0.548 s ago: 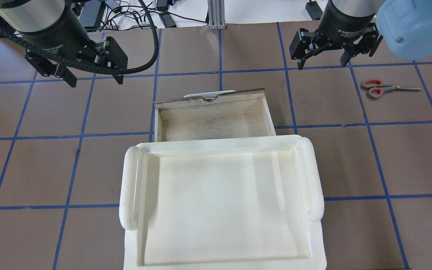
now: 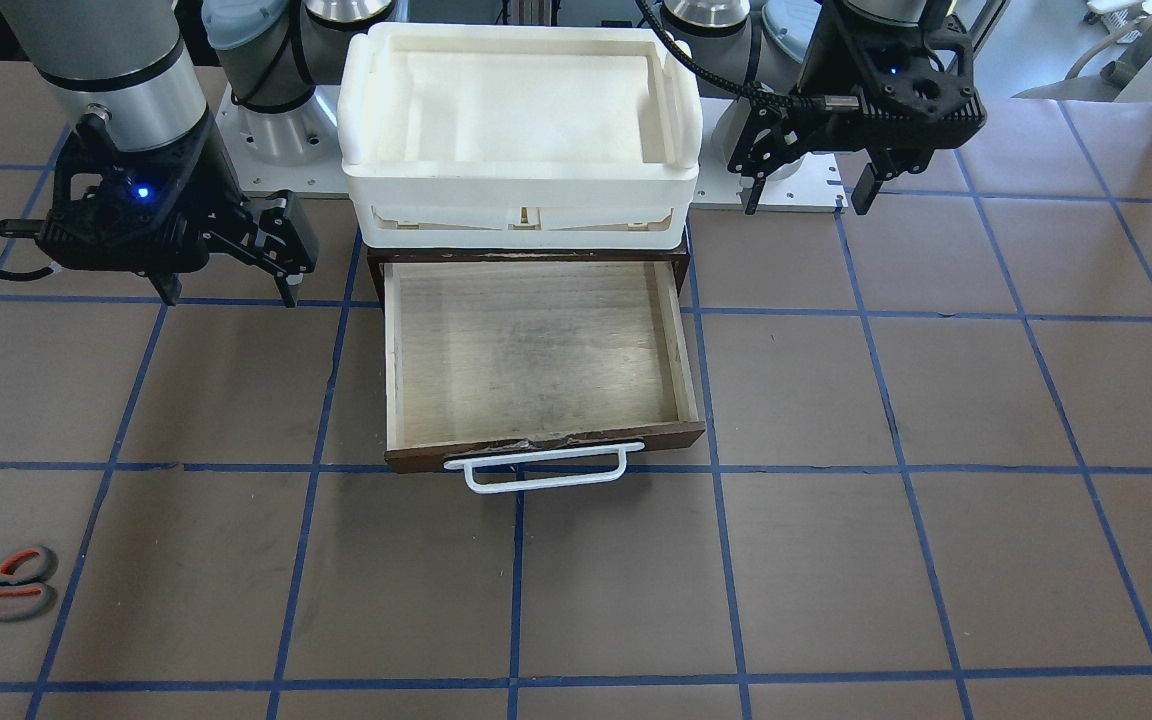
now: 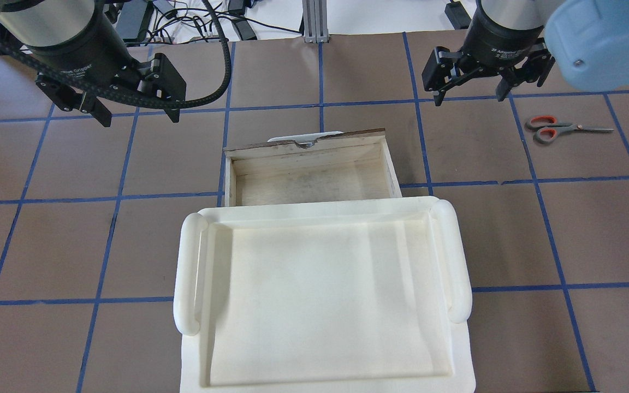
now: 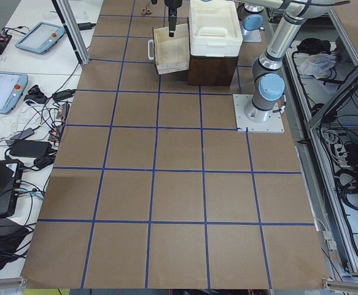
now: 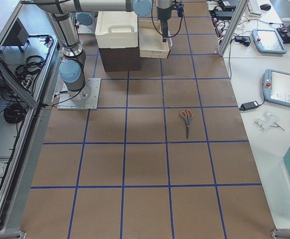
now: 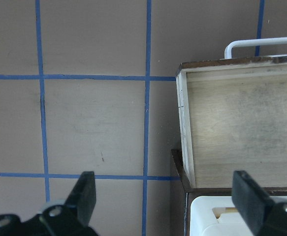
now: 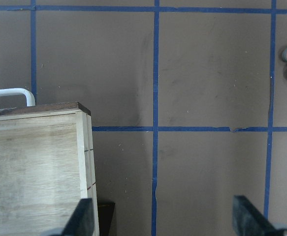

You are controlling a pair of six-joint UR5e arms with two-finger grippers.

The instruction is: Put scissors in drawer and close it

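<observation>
Robot lab: teach pendants, cables

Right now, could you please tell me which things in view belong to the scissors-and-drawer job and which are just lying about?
Part of the job:
- the scissors, flat on the table on the robot's right
- the drawer, pulled open, nothing in it
- the right gripper, open, on the scissors' side

Just there:
- the white tray, empty
- the left gripper, open, holding nothing

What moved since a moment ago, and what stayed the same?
The right gripper shifted very slightly, seeming to dip toward the table; it grabbed nothing and is open. The left gripper, the scissors and the open, empty drawer stayed put.
</observation>
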